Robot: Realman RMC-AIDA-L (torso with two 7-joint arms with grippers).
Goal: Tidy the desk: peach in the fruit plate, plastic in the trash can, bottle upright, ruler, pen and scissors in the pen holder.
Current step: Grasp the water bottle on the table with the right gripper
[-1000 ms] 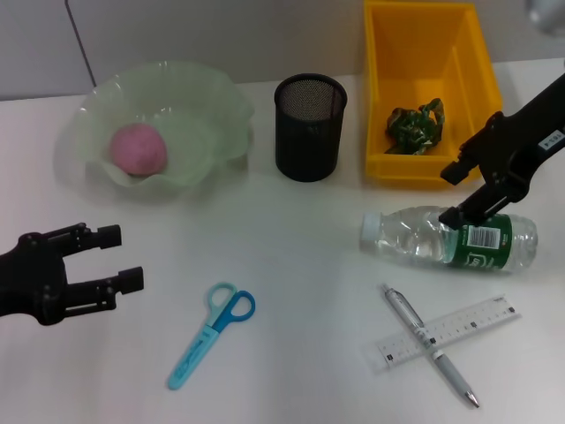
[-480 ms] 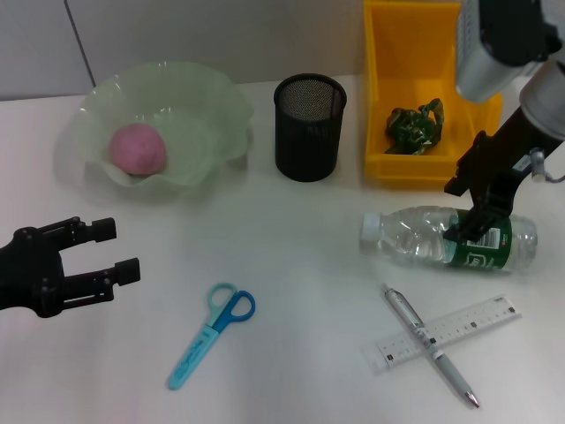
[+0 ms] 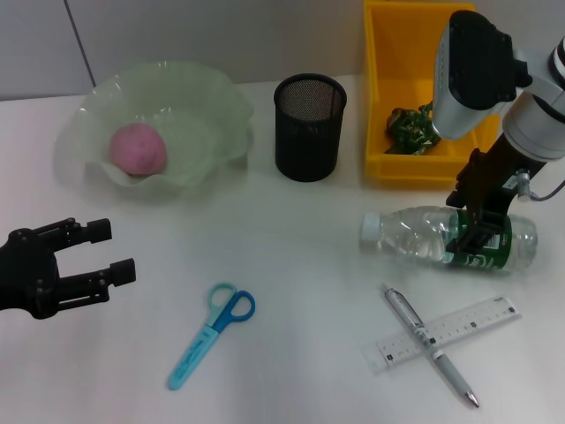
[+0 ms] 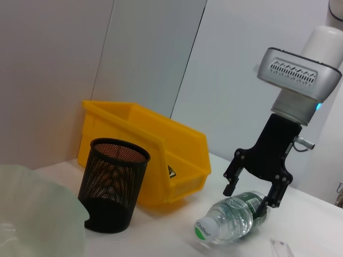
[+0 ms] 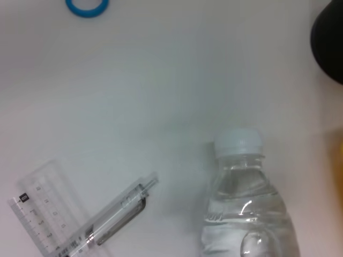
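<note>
a: so, any writing to read?

b: little. the bottle (image 3: 448, 238) lies on its side on the white surface (image 3: 291, 265), with a green label (image 3: 481, 242) showing a white barcode patch; the words on it are too small to read. the ruler (image 3: 446, 332) has tick marks and numbers, also too small. in the left wrist view the bin (image 4: 155, 150) shows a small dark triangle, too small to tell what it is or whether anything is written on it.

a: where is the right gripper (image 3: 470, 230)?

b: over the bottle's labelled end, pointing down, fingers apart and straddling the label. the left wrist view shows the same: right gripper (image 4: 252, 191) with its fingers either side of the bottle (image 4: 236, 217), white cap (image 4: 203, 230) toward the camera.

a: and the left gripper (image 3: 101, 252)?

b: low at the left edge of the surface, fingers spread, holding nothing. its arm is cut off by the frame.

a: the rest of the things?

b: peach (image 3: 137, 148) in the plate (image 3: 203, 115). crumpled green plastic (image 3: 413, 125) in the yellow bin (image 3: 380, 106), partly hidden by the right arm. mesh holder (image 3: 310, 126) between plate and bin. scissors (image 3: 212, 334) flat in front. pen (image 3: 431, 344) lies across the ruler. the right wrist view shows the bottle's (image 5: 249, 214) cap end, the pen (image 5: 115, 214) and one ruler (image 5: 37, 214) end, cut off.
</note>
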